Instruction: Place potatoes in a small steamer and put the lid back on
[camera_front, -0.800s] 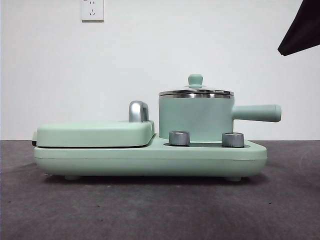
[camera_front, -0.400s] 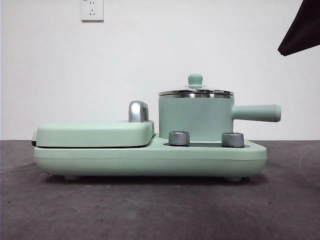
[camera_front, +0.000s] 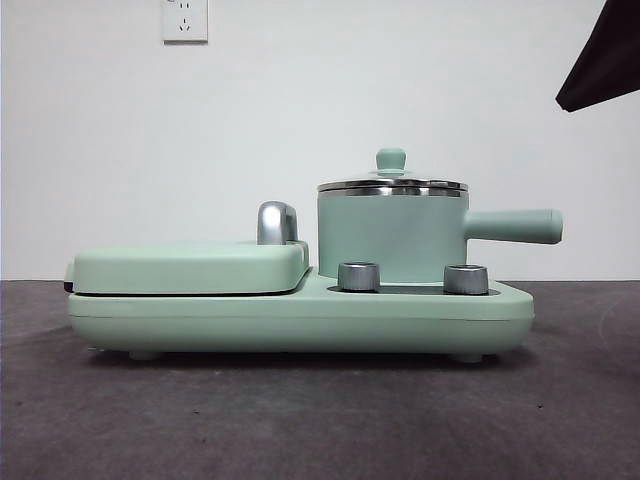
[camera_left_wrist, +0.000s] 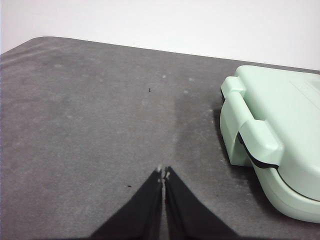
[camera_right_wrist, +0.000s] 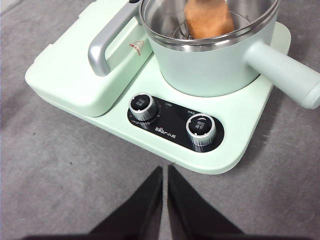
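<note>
While lid (camera_front: 391, 183) covers small steamer (camera_front: 392, 236), potato (camera_right_wrist: 207, 19) inside, both end effectors (camera_right_wrist: 164, 171) clenched, well apart.

Plain white wall (camera_front: 400, 90) behind, w/ white power socket (camera_front: 185, 19) top left. Dark grey felt-like tabletop (camera_front: 300, 420) below, lit evenly, faint marks.

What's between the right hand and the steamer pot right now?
In the right wrist view, the shut right hand hangs over bare grey table. Then comes the cooker's front edge with two knobs, then the pot, with the potato inside.
</note>
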